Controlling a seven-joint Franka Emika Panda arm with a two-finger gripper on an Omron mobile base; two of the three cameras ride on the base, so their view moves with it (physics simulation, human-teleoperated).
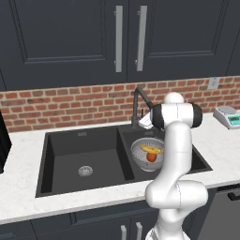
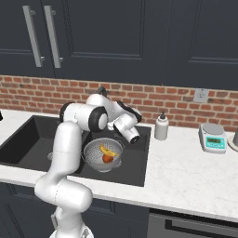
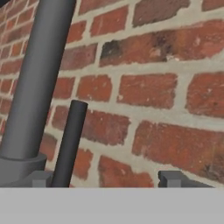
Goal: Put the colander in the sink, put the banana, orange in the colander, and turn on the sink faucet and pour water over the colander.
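The silvery colander (image 1: 139, 151) (image 2: 91, 151) sits in the right basin of the black sink (image 1: 84, 145) (image 2: 135, 160). Inside it lie the yellow banana (image 1: 150, 149) (image 2: 109, 151) and the orange (image 1: 153, 158) (image 2: 107, 158). The dark sink faucet (image 1: 138, 101) (image 3: 37, 74) rises behind the basins against the brick wall. My gripper (image 3: 105, 178) is open right at the faucet's base. Its thin dark lever (image 3: 70, 140) stands between my fingertips, close to the left one. No water shows at the spout.
A white soap bottle (image 2: 161, 127) stands on the counter right of the sink. A kitchen scale (image 2: 212, 137) (image 1: 228, 116) sits further right. Dark cabinet doors hang above the brick backsplash (image 3: 148, 87), which is close in front of the hand.
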